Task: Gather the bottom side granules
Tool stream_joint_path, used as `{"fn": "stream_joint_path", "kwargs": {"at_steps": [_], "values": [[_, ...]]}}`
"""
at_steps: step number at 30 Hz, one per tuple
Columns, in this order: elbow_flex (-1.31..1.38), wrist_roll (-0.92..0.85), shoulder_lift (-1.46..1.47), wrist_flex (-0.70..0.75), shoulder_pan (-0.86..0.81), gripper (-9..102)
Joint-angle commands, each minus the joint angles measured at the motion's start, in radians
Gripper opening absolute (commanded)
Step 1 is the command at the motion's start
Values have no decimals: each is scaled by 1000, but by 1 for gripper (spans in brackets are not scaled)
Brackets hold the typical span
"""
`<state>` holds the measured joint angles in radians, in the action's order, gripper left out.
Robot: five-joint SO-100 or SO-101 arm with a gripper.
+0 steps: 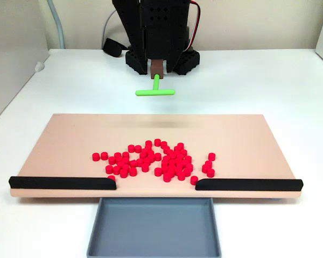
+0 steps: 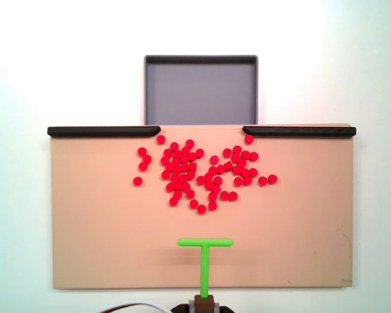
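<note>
Dozens of small red granules lie scattered across the middle of a tan board, close to its edge with the black rails. In the fixed view from above the granules spread below the gap between the rails. My gripper is shut on the brown handle of a green T-shaped tool, held up in the air behind the granules. From above, the gripper sits at the bottom edge and the tool's crossbar hovers over bare board, a short way from the nearest granules.
Two black rails line the board's edge with a gap between them. A grey tray sits just beyond that gap, its floor bare. White table surrounds the board. A black object and cables lie by the arm's base.
</note>
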<state>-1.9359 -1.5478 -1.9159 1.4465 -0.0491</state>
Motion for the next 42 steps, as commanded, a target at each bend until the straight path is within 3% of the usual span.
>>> {"fn": "stream_joint_path", "kwargs": {"at_steps": [1, 42], "values": [[21, -3, -8, 6, 0, 0], [21, 15, 34, -3, 18, 3]]}}
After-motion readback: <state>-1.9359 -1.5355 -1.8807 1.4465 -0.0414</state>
